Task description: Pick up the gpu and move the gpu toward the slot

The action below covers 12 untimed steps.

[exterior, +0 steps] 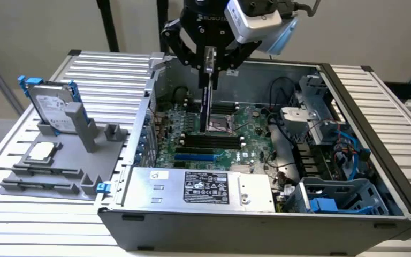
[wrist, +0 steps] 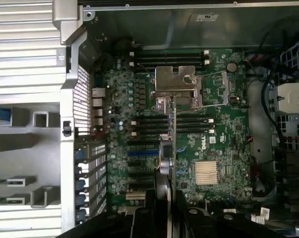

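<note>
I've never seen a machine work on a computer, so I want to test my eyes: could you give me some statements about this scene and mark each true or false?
1. The tool holds the gpu on edge above the motherboard. True.
2. The computer case has its side closed. False: it is open, showing the boards and cables inside.
3. The hard drive with blue rails stands in the grey holder outside the case. True.
4. The gpu lies flat on the grey holder. False: it hangs from the tool over the case.
5. A small square processor chip sits on the holder. True.
</note>
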Each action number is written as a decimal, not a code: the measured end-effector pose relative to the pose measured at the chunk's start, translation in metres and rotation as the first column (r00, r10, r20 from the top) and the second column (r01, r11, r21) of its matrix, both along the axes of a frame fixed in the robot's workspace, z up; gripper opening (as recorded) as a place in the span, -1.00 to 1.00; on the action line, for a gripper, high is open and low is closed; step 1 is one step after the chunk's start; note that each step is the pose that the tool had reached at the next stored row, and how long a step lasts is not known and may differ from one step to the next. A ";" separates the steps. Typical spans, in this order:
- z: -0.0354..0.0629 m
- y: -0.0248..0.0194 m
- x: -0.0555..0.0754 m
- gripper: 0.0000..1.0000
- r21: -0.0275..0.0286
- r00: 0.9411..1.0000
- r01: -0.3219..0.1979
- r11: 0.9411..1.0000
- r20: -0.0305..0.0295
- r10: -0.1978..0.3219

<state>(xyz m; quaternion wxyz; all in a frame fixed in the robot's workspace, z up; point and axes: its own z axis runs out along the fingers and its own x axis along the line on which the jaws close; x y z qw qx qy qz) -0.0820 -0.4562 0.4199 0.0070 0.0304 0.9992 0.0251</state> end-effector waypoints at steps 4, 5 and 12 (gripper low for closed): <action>-0.0050 0.0055 0.015 -0.47 -0.002 1.000 0.000 1.000 -0.005 0.000; -0.0062 0.0071 0.018 -0.47 -0.003 1.000 0.000 1.000 -0.006 0.000; -0.0133 0.0148 0.041 -0.47 -0.008 1.000 0.000 1.000 -0.023 0.000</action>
